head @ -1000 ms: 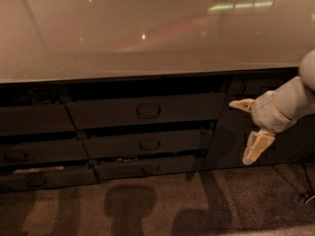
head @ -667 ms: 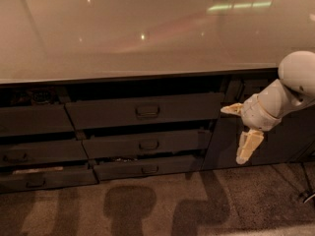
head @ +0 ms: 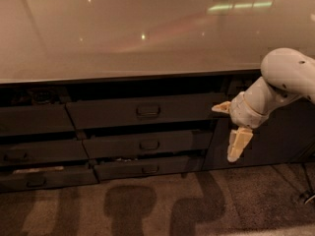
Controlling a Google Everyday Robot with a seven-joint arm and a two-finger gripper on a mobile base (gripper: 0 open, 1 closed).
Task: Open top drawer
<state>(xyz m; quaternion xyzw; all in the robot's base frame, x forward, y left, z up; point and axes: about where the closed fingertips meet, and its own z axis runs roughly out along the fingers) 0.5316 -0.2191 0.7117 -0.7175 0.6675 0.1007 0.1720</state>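
Note:
The top drawer (head: 108, 114) is the widest dark grey front, just under the glossy countertop, with a small rectangular handle (head: 148, 110) at its centre. Its front stands slightly out from the cabinet face. My gripper (head: 223, 133) hangs from the white arm at the right, just beyond the drawer's right end, well to the right of the handle. It is open and empty. One cream finger (head: 221, 107) points left at the drawer's height and the other (head: 238, 144) points down.
Two narrower drawers (head: 147, 144) (head: 147, 168) sit under the top drawer, both slightly out. More drawer fronts (head: 34, 151) stack at the left. A dark cabinet door (head: 275, 136) is behind the gripper. The countertop (head: 128, 38) overhangs above. Carpeted floor (head: 162, 205) lies below.
My gripper and arm have moved left, toward the right end of the top drawer. The drawers have not moved.

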